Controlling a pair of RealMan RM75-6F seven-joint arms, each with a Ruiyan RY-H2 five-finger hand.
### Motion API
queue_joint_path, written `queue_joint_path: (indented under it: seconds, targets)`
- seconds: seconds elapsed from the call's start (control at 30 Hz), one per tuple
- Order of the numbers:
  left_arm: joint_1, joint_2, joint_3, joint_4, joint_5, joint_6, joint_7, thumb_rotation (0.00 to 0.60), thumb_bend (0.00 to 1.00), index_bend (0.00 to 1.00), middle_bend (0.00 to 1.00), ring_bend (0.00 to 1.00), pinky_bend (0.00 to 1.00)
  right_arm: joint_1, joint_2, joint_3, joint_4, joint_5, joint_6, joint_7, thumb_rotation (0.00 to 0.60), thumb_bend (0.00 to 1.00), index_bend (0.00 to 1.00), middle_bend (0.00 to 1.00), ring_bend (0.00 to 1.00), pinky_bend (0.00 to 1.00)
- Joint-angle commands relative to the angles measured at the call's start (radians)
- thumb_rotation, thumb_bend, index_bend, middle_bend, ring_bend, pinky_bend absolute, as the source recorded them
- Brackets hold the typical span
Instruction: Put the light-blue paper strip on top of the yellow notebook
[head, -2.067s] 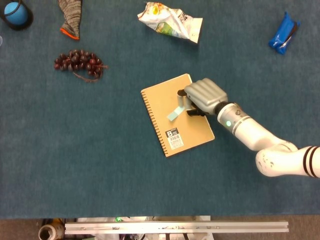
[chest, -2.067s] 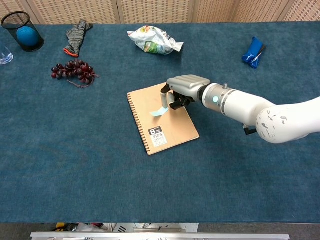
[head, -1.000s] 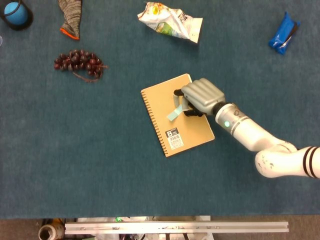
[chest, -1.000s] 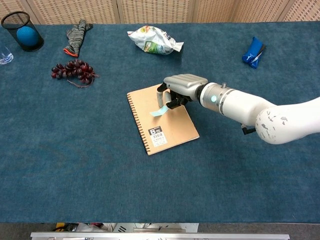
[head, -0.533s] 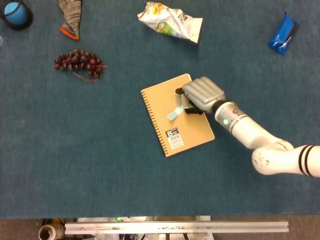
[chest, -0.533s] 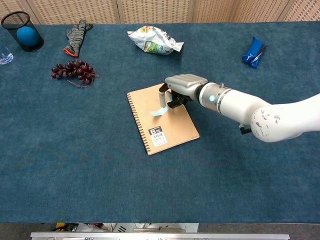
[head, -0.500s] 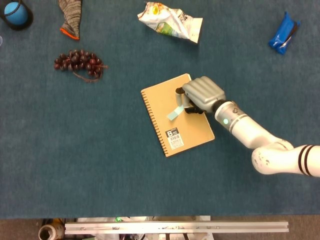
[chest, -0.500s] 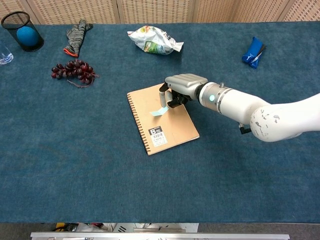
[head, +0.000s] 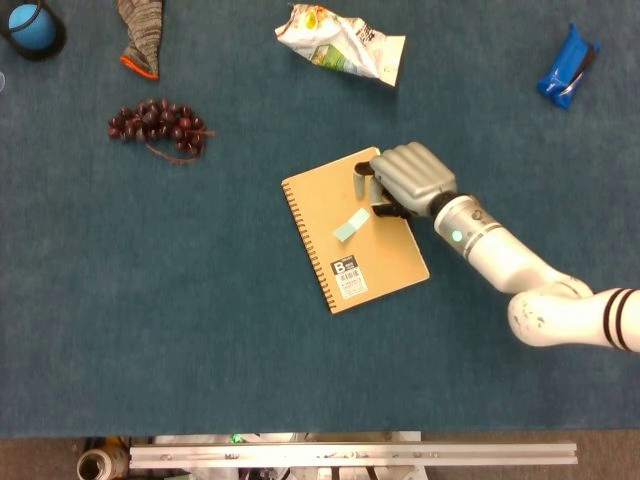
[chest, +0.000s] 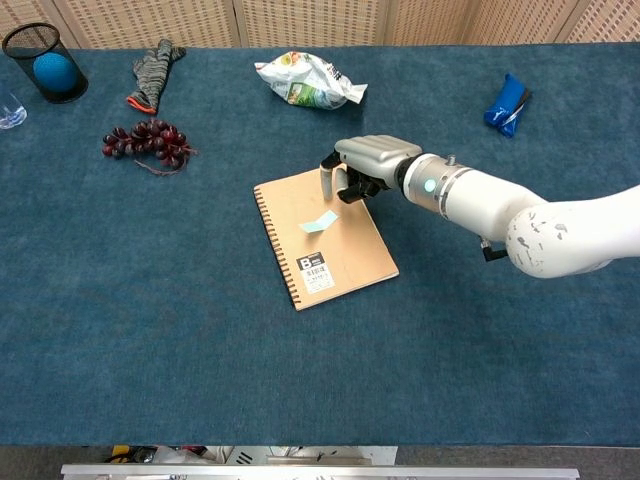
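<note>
The yellow spiral notebook (head: 375, 262) (chest: 350, 256) lies slanted near the middle of the blue table. The light-blue paper strip (head: 350, 226) (chest: 321, 222) lies flat on its cover, free of any fingers. My right hand (head: 408, 178) (chest: 365, 165) hovers over the notebook's far right corner, just right of the strip, fingers curled downward and holding nothing. My left hand appears in neither view.
A crumpled snack bag (head: 343, 42) (chest: 308, 80) lies beyond the notebook. Grapes (head: 158, 126) (chest: 144, 142), a grey knit glove and a black cup with a blue ball (chest: 46, 61) sit at the far left. A blue packet (head: 566, 68) (chest: 506, 103) lies far right.
My right hand left the strip and drew back up and to the right. The strip, which lay under the fingertips, now lies flat on the notebook.
</note>
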Motion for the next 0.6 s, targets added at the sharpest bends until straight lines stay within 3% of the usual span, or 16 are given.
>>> queue_joint_path:
  seconds: [0.03, 0.17, 0.23, 0.33, 0.4, 0.47, 0.6]
  targets:
    - [-0.002, -0.001, -0.002, 0.000, 0.001, 0.000, 0.000, 0.600, 0.15, 0.19, 0.21, 0.22, 0.17, -0.019, 0.042, 0.004, -0.043, -0.020, 0.032, 0.005, 0.429, 0.84, 0.46, 1.00, 1.00, 1.00]
    - [-0.006, -0.003, -0.004, 0.003, 0.004, 0.000, -0.001, 0.600, 0.15, 0.19, 0.21, 0.22, 0.17, -0.061, 0.117, -0.004, -0.114, -0.051, 0.111, -0.005, 0.431, 0.82, 0.46, 1.00, 1.00, 1.00]
    - [-0.007, -0.004, -0.004, 0.004, 0.006, -0.001, 0.000, 0.600, 0.15, 0.19, 0.21, 0.22, 0.17, -0.083, 0.149, -0.011, -0.147, -0.065, 0.148, -0.012, 0.430, 0.75, 0.46, 1.00, 1.00, 1.00]
    - [-0.014, -0.008, -0.007, 0.005, 0.009, -0.005, 0.001, 0.600, 0.15, 0.19, 0.21, 0.22, 0.17, -0.165, 0.256, -0.031, -0.243, -0.095, 0.289, -0.037, 0.431, 0.51, 0.46, 0.98, 1.00, 1.00]
    - [-0.018, -0.009, -0.007, 0.004, 0.011, -0.008, 0.003, 0.600, 0.15, 0.19, 0.21, 0.22, 0.17, -0.206, 0.302, -0.041, -0.285, -0.112, 0.357, -0.049, 0.432, 0.41, 0.46, 0.94, 1.00, 1.00]
    - [-0.022, -0.010, -0.008, 0.002, 0.015, -0.010, 0.007, 0.600, 0.15, 0.19, 0.21, 0.22, 0.17, -0.256, 0.354, -0.057, -0.328, -0.136, 0.434, -0.065, 0.432, 0.34, 0.46, 0.89, 0.96, 1.00]
    - [-0.029, -0.009, -0.010, -0.007, 0.017, -0.014, 0.017, 0.600, 0.15, 0.19, 0.21, 0.22, 0.17, -0.351, 0.436, -0.089, -0.381, -0.182, 0.568, -0.086, 0.432, 0.26, 0.45, 0.75, 0.79, 1.00]
